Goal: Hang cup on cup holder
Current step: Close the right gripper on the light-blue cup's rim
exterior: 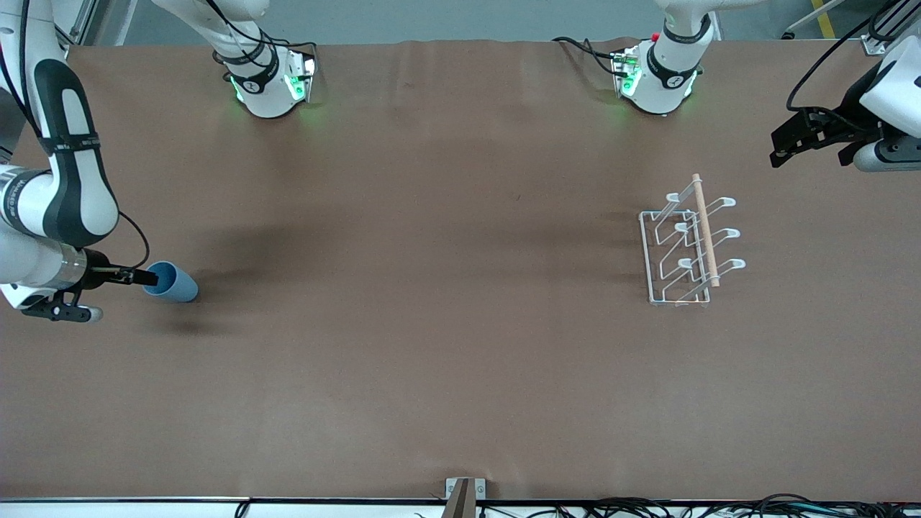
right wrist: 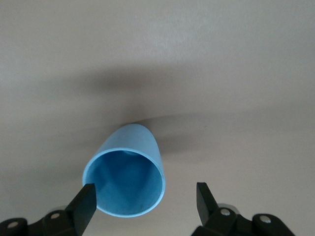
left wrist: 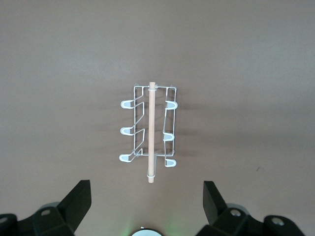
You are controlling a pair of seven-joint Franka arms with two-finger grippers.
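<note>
**Blue tumbler standing upright at the right gripper's open fingers**

Black fingers of my right gripper (right wrist: 142, 201) are sitting spread apart, and the small light blue tapered plastic tumbler (right wrist: 129, 172) is standing upright with its open mouth facing them, one finger (right wrist: 84, 206) just beside the rim. I cannot tell whether that finger is touching it. The tumbler is resting on the brown table covering (exterior: 432, 360) toward the right arm's end.

My left gripper (left wrist: 146, 204) is waiting with its fingers wide apart, hanging above the table near the left arm's end. Below it I am seeing the white wire cup rack (left wrist: 148, 129) with a rectangular base, six rounded prongs and a light wooden rod (left wrist: 151, 132) along its top, standing well apart from the tumbler.
</note>
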